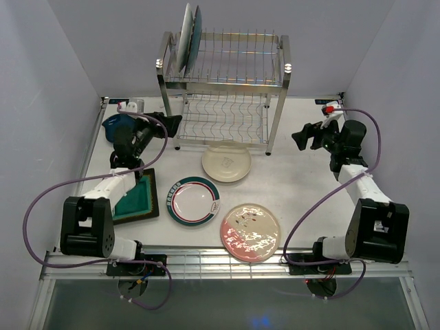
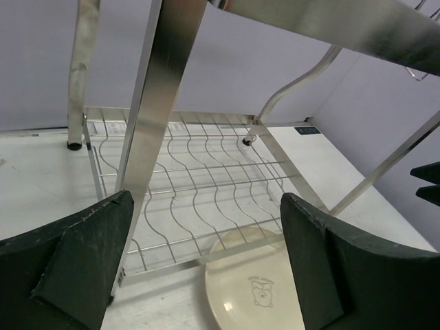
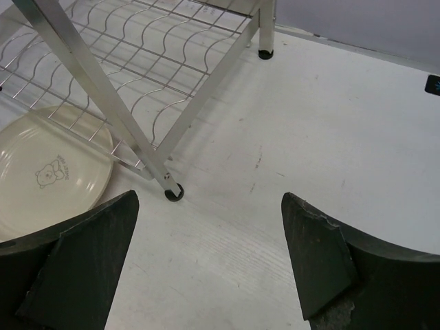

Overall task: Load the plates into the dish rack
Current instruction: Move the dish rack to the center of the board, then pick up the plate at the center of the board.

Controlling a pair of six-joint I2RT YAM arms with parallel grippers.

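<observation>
This is a robotics lab test cell: plain pale walls [image 1: 48, 82] enclose a white worktop [image 1: 302, 192], with a cabled left arm [image 1: 113, 187] and right arm [image 1: 357, 180] bolted to a metal rail [image 1: 227, 260].

Cream plate [image 1: 226, 163], faint bear print; white plate [image 1: 194, 200], green-red rim; pink plate [image 1: 250, 232], white speckles; square green plate [image 1: 141, 199], dark rim; dark blue dish [image 1: 110, 127]; rack [image 1: 223, 82] shiny steel

Rack [image 1: 223, 69] at back w/ 2 upright plates [image 1: 185, 38] top-left; 3 flat plates [image 1: 194, 200] on table [image 1: 302, 189] in front.
</observation>
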